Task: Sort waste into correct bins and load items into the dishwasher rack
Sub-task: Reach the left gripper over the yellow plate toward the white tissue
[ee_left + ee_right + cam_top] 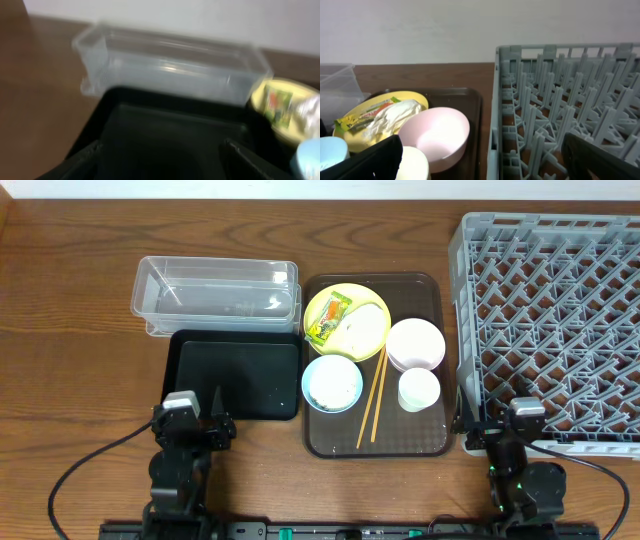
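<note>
On the brown serving tray [432,442] sit a yellow plate [338,297] holding a green-and-orange wrapper [327,318] and a white napkin [360,326], a light blue bowl [332,383] with whitish scraps, a pink-white bowl [416,344], a white cup [419,389] and chopsticks [373,397]. The clear tub [216,293] and black tray [236,374] lie to the left, the grey rack [552,320] to the right. My left gripper [213,404] is open and empty over the black tray's near edge [165,145]. My right gripper [520,392] is open and empty at the rack's near-left corner [495,150].
The wooden table [70,330] extends left of the bins. The rack's tall wall [496,90] stands close beside the serving tray's right edge. In the right wrist view the pink bowl [437,135] and cup [412,165] lie just left of the rack.
</note>
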`<state>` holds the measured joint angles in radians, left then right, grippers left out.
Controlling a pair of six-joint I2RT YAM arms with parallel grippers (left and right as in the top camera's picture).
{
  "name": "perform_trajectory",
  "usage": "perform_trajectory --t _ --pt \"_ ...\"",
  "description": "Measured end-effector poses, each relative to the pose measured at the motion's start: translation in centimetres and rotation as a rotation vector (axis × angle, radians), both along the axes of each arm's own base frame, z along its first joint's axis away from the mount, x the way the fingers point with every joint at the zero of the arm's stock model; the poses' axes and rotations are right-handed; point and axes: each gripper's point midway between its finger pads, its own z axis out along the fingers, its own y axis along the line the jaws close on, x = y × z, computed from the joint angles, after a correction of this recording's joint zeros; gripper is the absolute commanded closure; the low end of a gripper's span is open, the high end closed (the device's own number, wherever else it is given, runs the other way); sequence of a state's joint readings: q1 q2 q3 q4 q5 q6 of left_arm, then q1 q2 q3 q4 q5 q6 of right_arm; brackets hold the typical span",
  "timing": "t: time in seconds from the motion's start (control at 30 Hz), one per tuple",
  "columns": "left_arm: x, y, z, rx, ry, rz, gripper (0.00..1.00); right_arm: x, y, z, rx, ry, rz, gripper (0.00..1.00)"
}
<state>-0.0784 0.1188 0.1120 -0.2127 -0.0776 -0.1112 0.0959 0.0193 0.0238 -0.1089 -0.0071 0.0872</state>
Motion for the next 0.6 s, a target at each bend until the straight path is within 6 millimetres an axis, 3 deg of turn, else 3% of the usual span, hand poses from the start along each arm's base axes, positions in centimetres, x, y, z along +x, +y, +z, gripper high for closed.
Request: perform_trajectory --t 0.1,0.27,0.37,0.6 --pt "-0.2 0.0 0.8 0.001 0.076 -0.002 0.25 -0.4 -0.4 0.2 0.002 0.058 -0.022 0.01" --pt "0.2 -0.7 3.6 -0.008 0.195 -0.033 0.25 -0.8 -1.1 3.6 -0.006 0.12 -0.063 0.01" --pt "0.6 -1.4 4.2 -0.022 0.305 -0.065 0.25 -0.7 -1.2 5.0 -0.016 0.201 -0.071 0.01" --pt "1.3 -3.1 3.6 -0.067 0.639 -0.136 0.25 0.1 -1.3 4.5 -0.059 0.521 -0.079 0.01"
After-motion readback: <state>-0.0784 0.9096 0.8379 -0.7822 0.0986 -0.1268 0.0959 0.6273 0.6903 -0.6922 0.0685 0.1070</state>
